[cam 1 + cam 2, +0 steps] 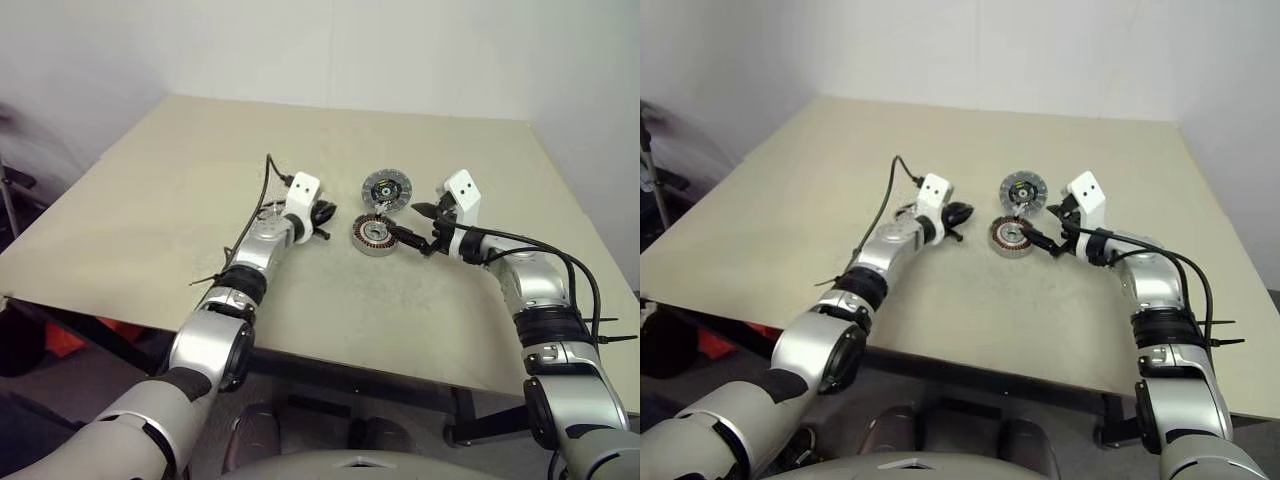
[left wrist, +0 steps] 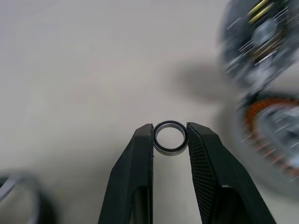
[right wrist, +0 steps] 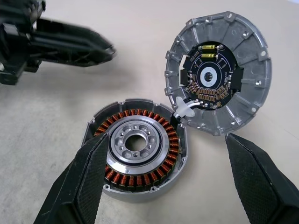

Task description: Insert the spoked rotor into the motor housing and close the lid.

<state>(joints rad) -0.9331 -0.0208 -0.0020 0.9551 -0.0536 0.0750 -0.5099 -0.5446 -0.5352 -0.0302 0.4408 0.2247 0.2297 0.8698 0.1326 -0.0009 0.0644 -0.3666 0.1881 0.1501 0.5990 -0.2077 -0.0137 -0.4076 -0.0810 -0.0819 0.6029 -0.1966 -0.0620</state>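
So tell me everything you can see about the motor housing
The motor housing is a short round grey metal ring lying flat on the tan table. Copper-brown windings circle its inside, around a shiny silver hub with small holes and an open centre. A white connector joins it to the lid resting against its edge. The right tool stands open beside it.

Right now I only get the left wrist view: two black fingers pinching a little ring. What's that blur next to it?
Observer: That is the housing, a circle of copper windings round a silver centre.
Operator: And the other blur?
Observer: The lid, lying on the table beside the housing, not on it.
Operator: Is the other hand busy?
Observer: The right hand is open and empty, next to the housing.
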